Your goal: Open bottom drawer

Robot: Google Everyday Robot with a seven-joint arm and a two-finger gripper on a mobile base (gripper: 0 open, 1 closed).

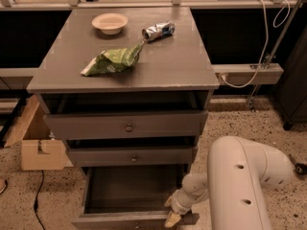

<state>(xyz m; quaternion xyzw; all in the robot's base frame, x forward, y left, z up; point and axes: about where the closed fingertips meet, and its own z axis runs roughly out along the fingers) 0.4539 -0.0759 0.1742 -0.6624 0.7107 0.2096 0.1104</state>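
The bottom drawer [129, 193] sits low in the centre of the frame, pulled well out of the grey cabinet [201, 63], so its dark inside lies open from above. Its front edge runs along the very bottom of the picture and is partly cut off there.

The gripper [171, 212] is at the right end of that front edge, touching or just beside it; it is open, not clamped. The white arm [240, 176] fills the lower right corner and stands just beside the cabinet's right side.

Above the open drawer, the middle drawer [105, 156] and the top drawer [86, 126] each stand slightly out from the frame, each with a small round knob in the middle.

On the cabinet top, a pale bowl [110, 22] rests near the back edge, a crushed can [158, 30] lies to its right, and a green snack bag [112, 62] lies nearer the front left.

Left of the cabinet a cardboard box [41, 153] stands just beside the drawers, with a dark cable [37, 195] trailing over the speckled floor [240, 119] below it. More speckled floor shows to the right, behind the arm.
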